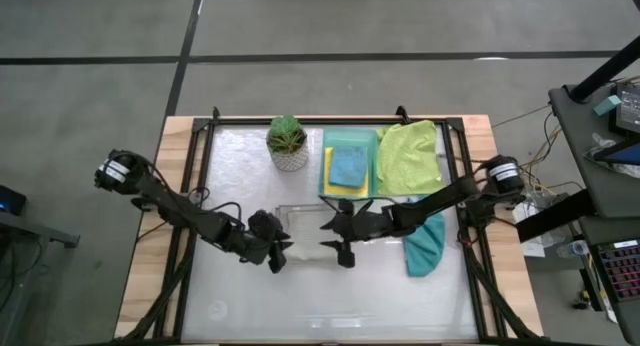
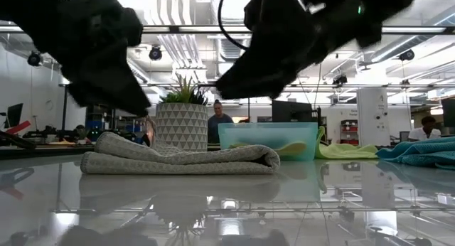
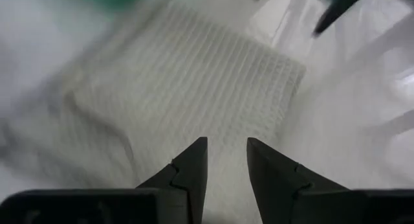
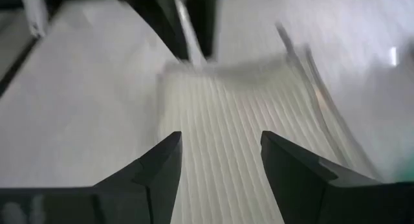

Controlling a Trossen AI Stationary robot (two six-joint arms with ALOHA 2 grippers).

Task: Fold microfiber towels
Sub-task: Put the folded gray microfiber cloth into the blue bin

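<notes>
The pale grey towel lies half-folded in the middle of the tabletop between the left gripper, jaws narrow and empty, and the right gripper, jaws wide and empty, so a careless pinch could drag the fold open.

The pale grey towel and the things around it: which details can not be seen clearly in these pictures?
- Pale grey towel, high view: nearly the table's colour, so its edges are hard to trace; both grippers cover its ends.
- Same towel, low view: layers show, but their number is unclear.
- Mint-green tray, low view: the towels inside are mostly hidden by its wall.
- Left gripper, left wrist view: whether the fingers touch the cloth is unclear.
</notes>
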